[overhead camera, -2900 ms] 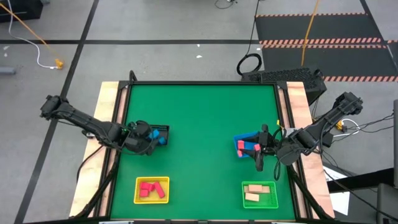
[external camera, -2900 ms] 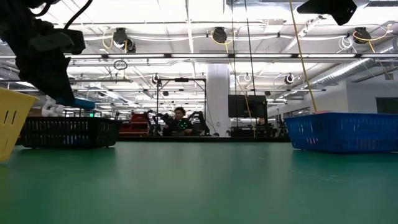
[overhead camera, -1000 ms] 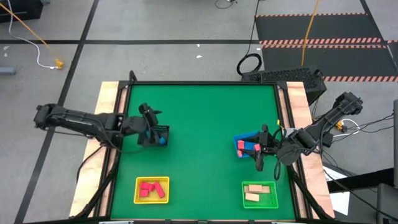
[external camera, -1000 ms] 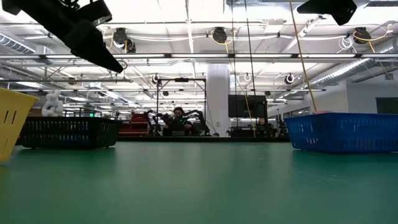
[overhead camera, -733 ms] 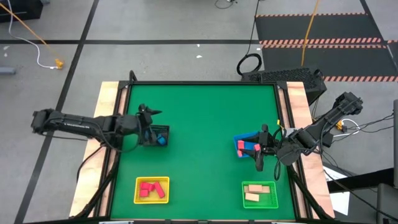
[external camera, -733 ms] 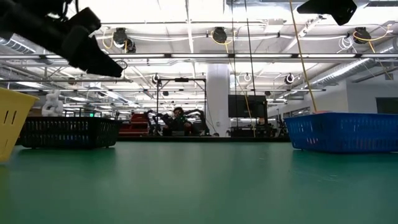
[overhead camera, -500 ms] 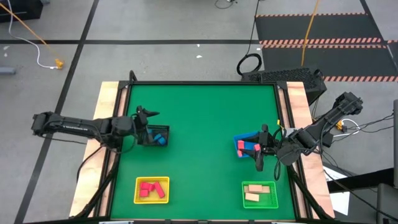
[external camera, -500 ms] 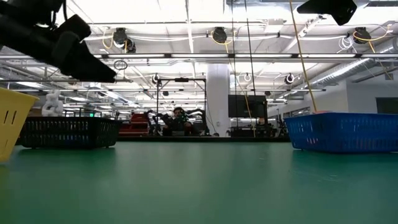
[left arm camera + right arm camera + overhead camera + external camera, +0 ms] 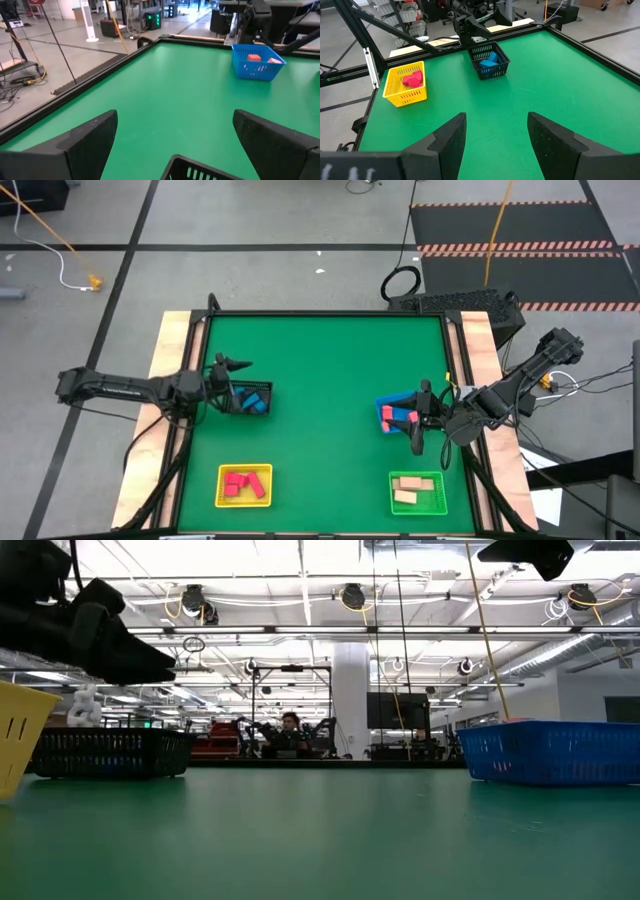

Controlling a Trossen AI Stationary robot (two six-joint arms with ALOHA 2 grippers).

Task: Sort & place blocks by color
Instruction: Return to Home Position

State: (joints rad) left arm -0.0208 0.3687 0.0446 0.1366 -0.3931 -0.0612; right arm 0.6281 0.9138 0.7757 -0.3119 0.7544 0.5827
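Two dark fingers [image 9: 87, 145] of the left gripper [image 9: 226, 376] stand wide apart with nothing between them; below them, at the bottom edge of the left wrist view, is the rim of the black tray [image 9: 200, 170]; in the high view that tray [image 9: 266, 388] sits left of centre, with the blue blocks [image 9: 257, 402] inside it, on the side away from the arm; so the tray lies below the fingertips, and I judge that going home calls for a pull back toward the frame's left edge, clear of the rim; lower left, the red blocks [image 9: 240, 483] rest in the yellow tray [image 9: 221, 486]; lower right, the cream blocks [image 9: 412, 488] lie in the green tray [image 9: 393, 492]; farthest across the green table [image 9: 320, 360], right of centre, the salmon blocks [image 9: 400, 416] sit in the blue tray [image 9: 381, 403]; the right gripper [image 9: 420, 418] waits just beside it, fingers spread and empty; no block shows loose on the table.
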